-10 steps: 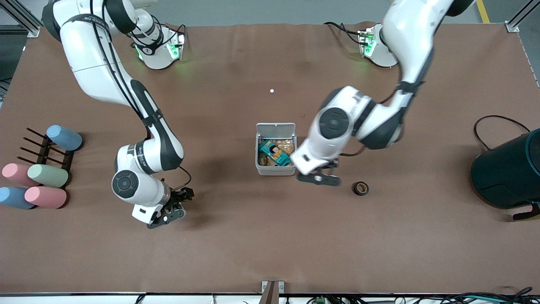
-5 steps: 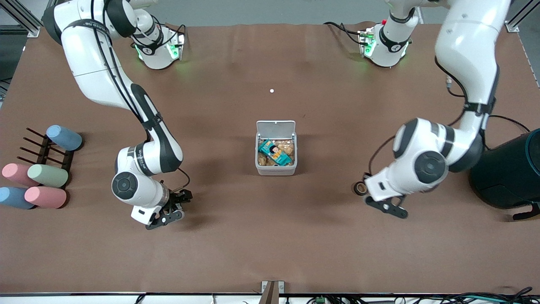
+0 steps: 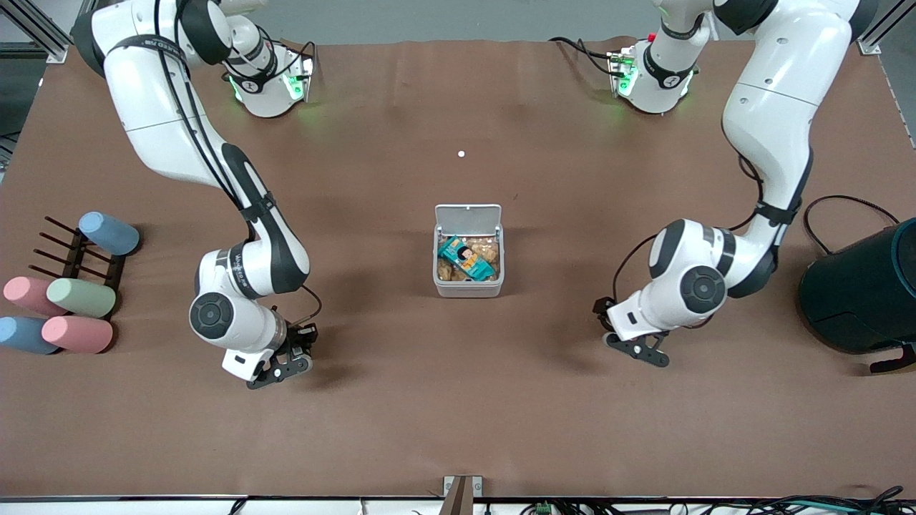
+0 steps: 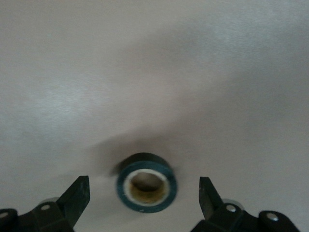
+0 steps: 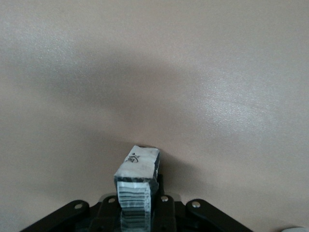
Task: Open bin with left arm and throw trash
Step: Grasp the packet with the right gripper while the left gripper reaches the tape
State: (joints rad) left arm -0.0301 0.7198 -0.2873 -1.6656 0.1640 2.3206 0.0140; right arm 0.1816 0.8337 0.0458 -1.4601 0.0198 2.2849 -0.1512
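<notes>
The white bin [image 3: 468, 288] stands mid-table with its lid [image 3: 469, 217] swung up, and a teal packet [image 3: 465, 259] lies on tan scraps inside. My left gripper [image 3: 621, 330] is low over the table toward the left arm's end, beside the bin. Its fingers [image 4: 77, 198] are open on either side of the black tape ring [image 4: 146, 182], which lies flat on the table. The front view hides the ring under that hand. My right gripper [image 3: 295, 352] is down at the table toward the right arm's end, shut on a folded black-and-white wrapper [image 5: 137, 181] with a barcode.
Pastel cylinders [image 3: 79, 315] and a dark rack [image 3: 75, 254] lie at the right arm's end. A large dark teal container [image 3: 862, 290] with a black cable [image 3: 844, 204] stands at the left arm's end. A white speck [image 3: 461, 154] lies farther from the camera than the bin.
The left arm swung from beside the bin to over the tape ring, and its fingers opened. The right gripper's fingers closed on the wrapper at the table.
</notes>
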